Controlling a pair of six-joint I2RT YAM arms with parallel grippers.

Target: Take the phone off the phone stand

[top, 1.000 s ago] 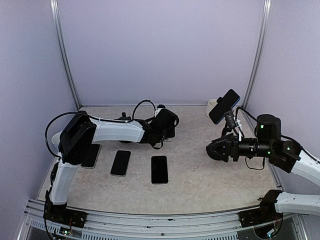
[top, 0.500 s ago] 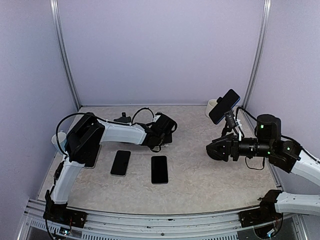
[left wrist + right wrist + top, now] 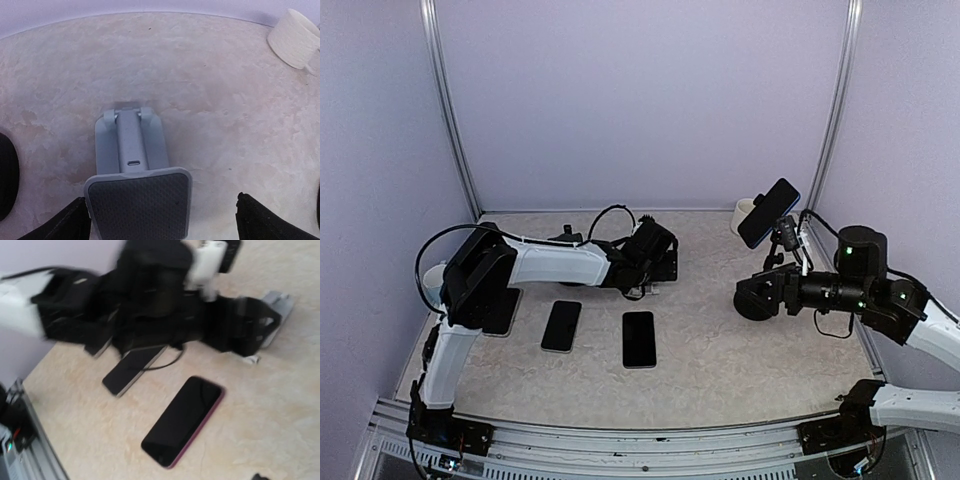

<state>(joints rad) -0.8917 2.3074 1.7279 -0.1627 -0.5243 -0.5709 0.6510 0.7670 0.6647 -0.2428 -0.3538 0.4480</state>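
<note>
phone [image 3: 638, 339] lies flat on the surface [image 3: 720, 350], just on the near side of the left claw [image 3: 159, 220]. phone stand [image 3: 131, 145] sits between that claw's wide-spread fingers, ungripped, claw holding nothing. right claw [image 3: 752, 298]: opening, cannot tell.

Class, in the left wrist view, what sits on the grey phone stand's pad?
Nothing: the black pad of the grey phone stand is bare, with no phone. The pad covers part of the stand's neck; its near edge is out of frame.
</note>
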